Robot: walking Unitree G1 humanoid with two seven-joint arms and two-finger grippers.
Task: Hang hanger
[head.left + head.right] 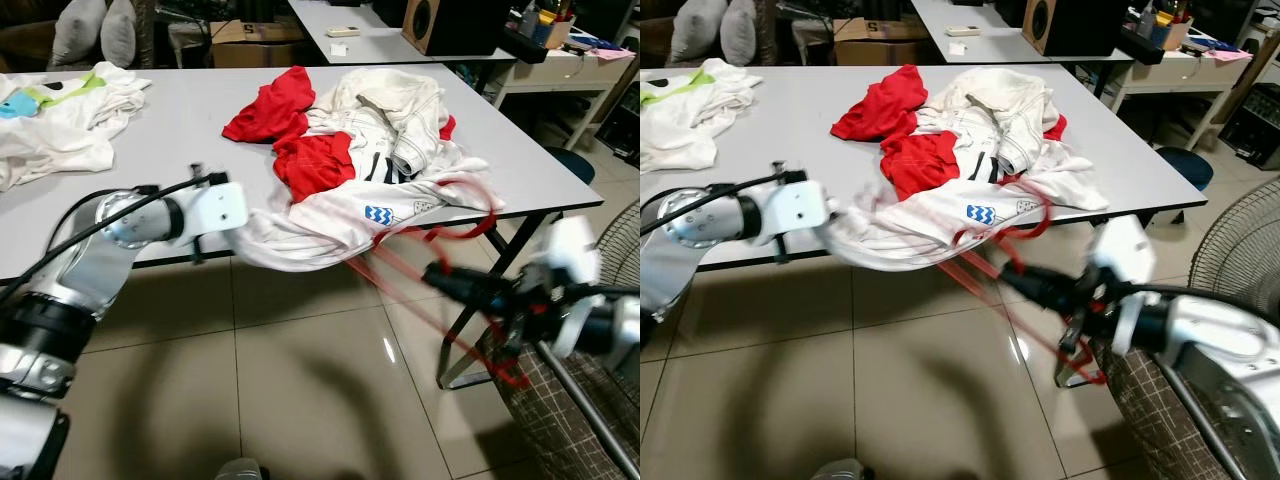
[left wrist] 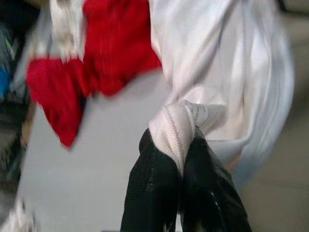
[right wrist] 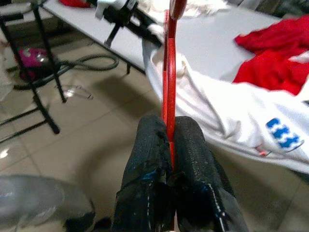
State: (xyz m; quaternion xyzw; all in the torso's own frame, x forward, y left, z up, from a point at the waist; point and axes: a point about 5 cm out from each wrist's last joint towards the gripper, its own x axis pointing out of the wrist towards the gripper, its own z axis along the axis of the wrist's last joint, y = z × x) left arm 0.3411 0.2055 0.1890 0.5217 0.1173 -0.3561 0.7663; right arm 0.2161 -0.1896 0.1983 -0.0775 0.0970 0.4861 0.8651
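Observation:
A red hanger, blurred by motion, runs from the table's front right edge down to my right gripper, which is shut on its bar. In the left eye view that gripper hangs below the table edge, with the hanger partly in front of a white jersey with a blue logo. My left gripper is shut on a bunched fold of this jersey at the table's front edge. Red cloth lies in the same pile.
The grey table also carries white clothes with blue and green patches at its far left. A wire fan guard stands close by my right arm. Table legs stand under the front right corner. Tiled floor lies below.

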